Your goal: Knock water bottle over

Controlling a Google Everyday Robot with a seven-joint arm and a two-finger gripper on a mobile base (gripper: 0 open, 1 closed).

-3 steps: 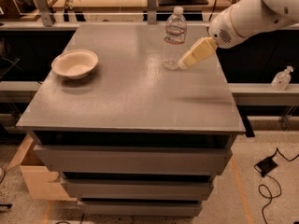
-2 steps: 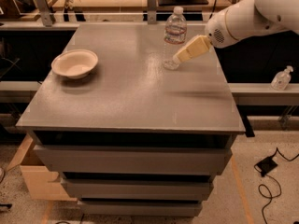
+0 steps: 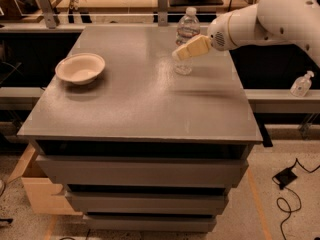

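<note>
The water bottle (image 3: 186, 32) stands upright at the back right of the grey table (image 3: 135, 104), clear with a white cap. My gripper (image 3: 178, 54) with its cream-coloured fingers (image 3: 192, 48) reaches in from the right on the white arm (image 3: 260, 19). It is in front of the bottle's middle and covers part of it. I cannot tell whether it touches the bottle.
A cream bowl (image 3: 80, 68) sits at the table's left. A small pump-top bottle (image 3: 301, 83) stands on a ledge at the right. A railing runs behind the table. A cardboard box (image 3: 35, 189) and cables (image 3: 287, 184) lie on the floor.
My gripper has moved left, from beside the bottle's right side to across its front. The bottle still stands upright.
</note>
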